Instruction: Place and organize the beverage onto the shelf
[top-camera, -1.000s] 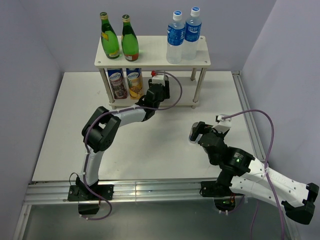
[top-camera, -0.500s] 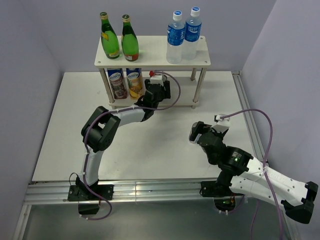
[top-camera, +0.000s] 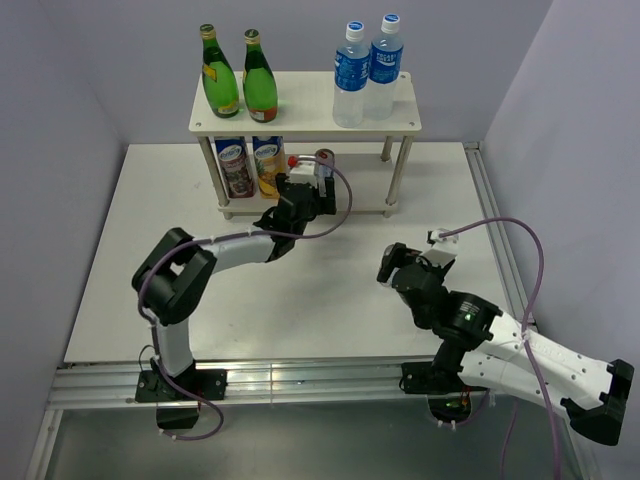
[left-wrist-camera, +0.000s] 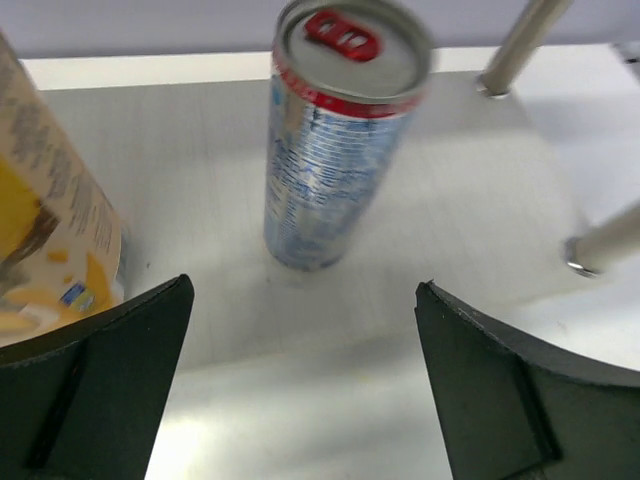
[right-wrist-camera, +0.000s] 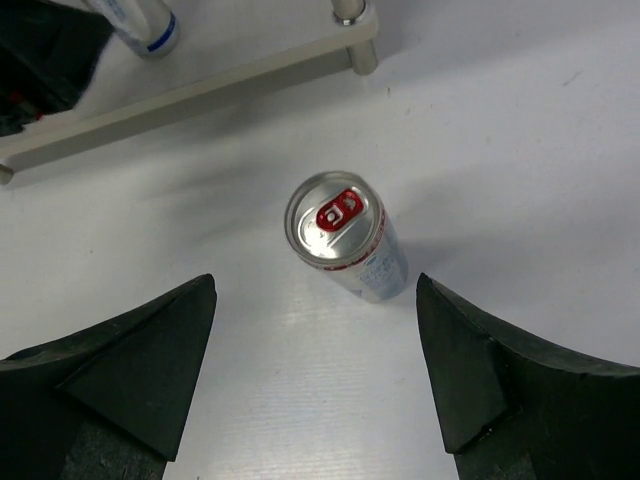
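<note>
on lower shelf (left-wrist-camera: 190, 170), slim can (left-wrist-camera: 332, 150) upright; yellow drink (left-wrist-camera: 48, 235) cropped.

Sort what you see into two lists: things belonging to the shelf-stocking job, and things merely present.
Job: shelf, green bottles, water bottles, two lower-tier drinks, shelved silver can, unshelved silver can.
Merely present: table, purple cables, metal rail.

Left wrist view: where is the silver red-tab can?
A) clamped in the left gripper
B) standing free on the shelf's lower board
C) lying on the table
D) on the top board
B: the silver can stands on the lower board of the shelf, apart from both fingers of the open left gripper.
</note>
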